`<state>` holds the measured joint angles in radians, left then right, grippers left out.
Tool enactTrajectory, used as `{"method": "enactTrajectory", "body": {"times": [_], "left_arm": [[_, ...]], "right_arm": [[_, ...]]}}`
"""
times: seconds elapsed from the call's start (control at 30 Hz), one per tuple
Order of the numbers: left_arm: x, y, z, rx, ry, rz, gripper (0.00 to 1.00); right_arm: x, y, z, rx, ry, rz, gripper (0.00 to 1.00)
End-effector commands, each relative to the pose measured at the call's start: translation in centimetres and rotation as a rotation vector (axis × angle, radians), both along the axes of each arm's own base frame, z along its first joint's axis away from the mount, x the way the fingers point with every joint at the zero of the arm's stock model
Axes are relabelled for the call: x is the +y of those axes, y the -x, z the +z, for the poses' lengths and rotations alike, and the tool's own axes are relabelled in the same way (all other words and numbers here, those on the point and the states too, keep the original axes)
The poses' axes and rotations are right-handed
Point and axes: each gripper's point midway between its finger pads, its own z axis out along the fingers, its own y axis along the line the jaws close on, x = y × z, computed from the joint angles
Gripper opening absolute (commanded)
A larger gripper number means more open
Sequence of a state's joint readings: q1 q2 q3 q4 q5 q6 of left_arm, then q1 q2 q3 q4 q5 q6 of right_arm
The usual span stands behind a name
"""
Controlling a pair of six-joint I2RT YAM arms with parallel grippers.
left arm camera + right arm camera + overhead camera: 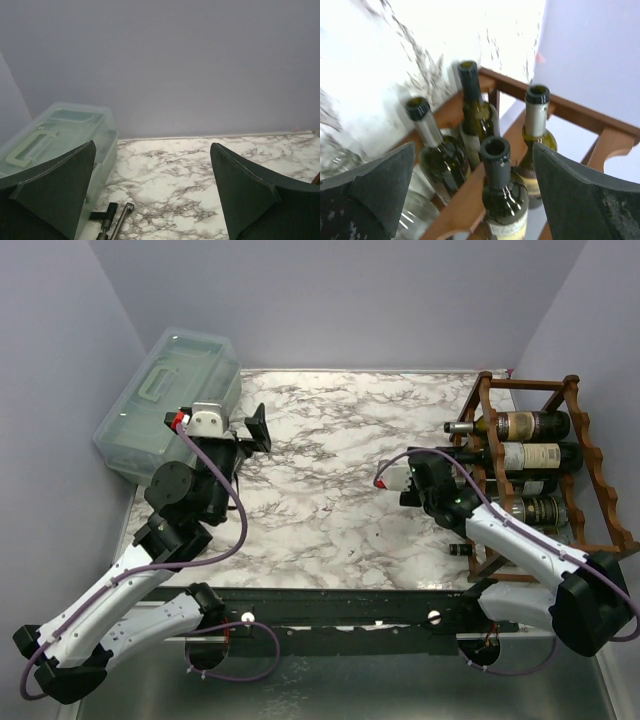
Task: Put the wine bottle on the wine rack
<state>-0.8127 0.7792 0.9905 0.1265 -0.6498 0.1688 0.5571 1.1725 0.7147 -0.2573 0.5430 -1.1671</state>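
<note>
The reddish-brown wine rack (601,486) stands at the table's right edge with several wine bottles lying in it, necks pointing left. In the right wrist view, a dark green wine bottle (496,165) rests on a wooden rail (463,202). Its open mouth sits between the spread fingers, touching neither. My right gripper (458,480) (474,150) is open at the rack's left side. My left gripper (256,432) (152,146) is open and empty above the table at the far left, apart from the rack.
A translucent plastic lidded box (165,400) (55,130) sits at the back left, beside the left gripper. A small black and metal tool (107,220) lies on the marble table (330,460) next to the box. Grey walls enclose the back and sides.
</note>
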Motion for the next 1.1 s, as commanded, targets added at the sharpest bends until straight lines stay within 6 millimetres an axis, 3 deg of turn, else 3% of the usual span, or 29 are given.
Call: {"method": "enactTrajectory", "body": {"times": [0.0,0.33,0.57,0.7,0.8,0.87,0.97,1.07], "left_arm": [[0.8,-0.6,-0.2,0.002,0.019,0.036,0.98],[0.1,-1.3,-0.6,0.021,0.023,0.004,0.99],[-0.6,-0.6,0.3,-0.007,0.044,-0.063,0.99],[-1.3,0.1,1.1,-0.021,0.07,-0.13,0.99],[-2.2,0.4,1.5,-0.033,0.071,-0.19,0.99],[-2.8,0.7,1.7,-0.036,0.068,-0.233,0.99],[-3.3,1.2,1.9,-0.052,0.068,-0.281,0.99],[-2.8,1.5,2.2,-0.069,0.085,-0.271,0.99]], "right_arm": [[4.7,1.5,-1.7,0.063,-0.211,0.071,1.0],[16.8,2.5,-3.1,0.155,-0.659,0.004,1.0],[25.5,4.0,-3.9,0.356,-1.08,-0.006,1.0],[29.7,4.6,-2.6,0.365,-1.405,0.025,1.0],[32.9,6.4,0.5,0.39,-1.684,0.147,1.0],[34.5,7.7,1.5,0.41,-1.784,0.238,1.0],[36.5,8.3,2.5,0.375,-1.877,0.292,1.0],[39.4,9.8,3.2,0.323,-1.876,0.403,1.0]]}}
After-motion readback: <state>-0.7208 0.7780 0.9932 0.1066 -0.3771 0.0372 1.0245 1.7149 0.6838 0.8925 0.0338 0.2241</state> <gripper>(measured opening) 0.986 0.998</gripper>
